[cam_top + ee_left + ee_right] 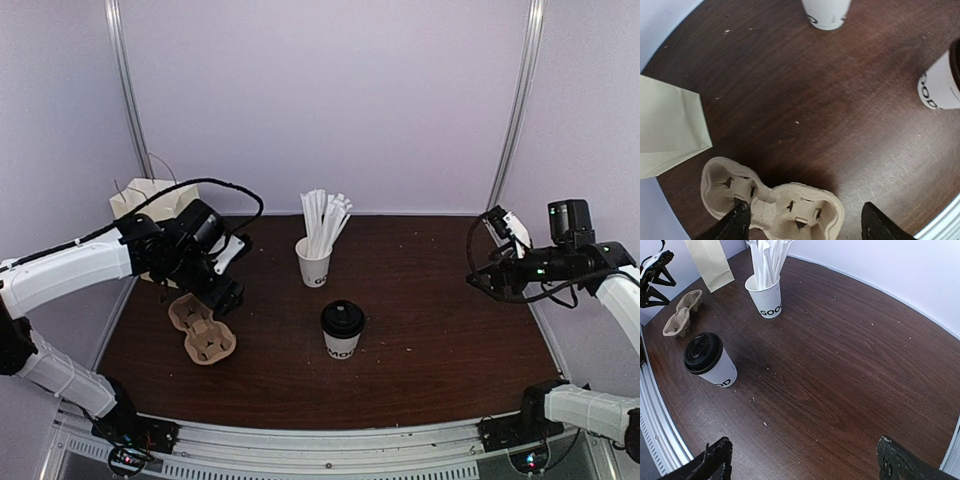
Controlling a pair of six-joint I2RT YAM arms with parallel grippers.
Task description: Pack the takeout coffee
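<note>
Above the pulp tray (720,181) my left gripper (803,215) gapes empty, right gripper (804,452) empty too but above bare table. Lidded cup (341,331) needs grasping next

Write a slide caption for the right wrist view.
Right fingers open above the table; lidded coffee cup stands at left, pulp tray and stick-filled cup beyond it.

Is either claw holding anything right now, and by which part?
Nothing is held. The left claw stands open over the brown cup tray; the right claw is open above the table.
</note>
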